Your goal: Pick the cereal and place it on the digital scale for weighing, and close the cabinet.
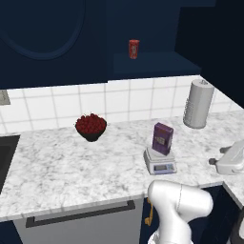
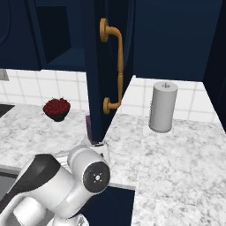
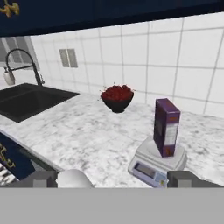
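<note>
cereal (image 2: 89, 128) mostly hidden behind open cabinet door (image 2: 99, 75)

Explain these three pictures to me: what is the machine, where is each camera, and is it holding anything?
It is a white robot arm on a driving base in a rendered kitchen. Two cameras ride behind it, left and right; the third sits on its hand. On the marble counter the purple cereal box stands upright on the digital scale, beside a bowl of red fruit and a paper towel roll. A red can sits in the cabinet, whose door stands open. The jaws are open and hold nothing.
</note>
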Robot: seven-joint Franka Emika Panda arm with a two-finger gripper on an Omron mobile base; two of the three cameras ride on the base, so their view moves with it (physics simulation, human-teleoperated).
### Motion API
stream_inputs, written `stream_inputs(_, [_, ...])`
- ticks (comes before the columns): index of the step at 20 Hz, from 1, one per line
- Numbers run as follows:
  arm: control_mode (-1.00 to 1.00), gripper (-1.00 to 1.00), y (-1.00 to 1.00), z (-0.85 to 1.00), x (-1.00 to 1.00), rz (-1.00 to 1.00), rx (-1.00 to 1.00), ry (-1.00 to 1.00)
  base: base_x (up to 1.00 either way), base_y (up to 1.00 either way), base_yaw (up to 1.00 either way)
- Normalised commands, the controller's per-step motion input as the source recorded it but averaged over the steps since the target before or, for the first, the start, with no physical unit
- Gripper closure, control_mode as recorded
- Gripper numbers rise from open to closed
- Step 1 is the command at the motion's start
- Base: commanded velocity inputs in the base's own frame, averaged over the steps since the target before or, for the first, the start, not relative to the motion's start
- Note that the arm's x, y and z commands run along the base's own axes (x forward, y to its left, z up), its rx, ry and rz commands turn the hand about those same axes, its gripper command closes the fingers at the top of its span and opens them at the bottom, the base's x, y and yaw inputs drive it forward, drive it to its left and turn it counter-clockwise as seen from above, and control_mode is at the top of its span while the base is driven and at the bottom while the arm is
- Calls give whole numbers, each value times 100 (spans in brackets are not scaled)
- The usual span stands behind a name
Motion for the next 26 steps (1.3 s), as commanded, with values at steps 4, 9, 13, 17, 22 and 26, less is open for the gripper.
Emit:
stream_inputs(4, [-100, -100, -33, 86, -73, 0, 17, -17, 0, 0, 0])
stream_inputs(9, [-100, -100, -45, 96, -54, 0, 21, -9, 0, 0, 0])
stream_inputs(13, [-100, -100, -68, 93, -16, 0, 26, -2, 0, 0, 0])
stream_inputs(17, [-100, -100, -96, 88, -45, 0, 30, 0, 0, 0, 0])
stream_inputs(22, [-100, -100, -69, 73, -79, 4, 24, -22, 0, 0, 0])
stream_inputs(26, [-100, -100, -42, 77, -29, 26, 27, -21, 0, 0, 0])
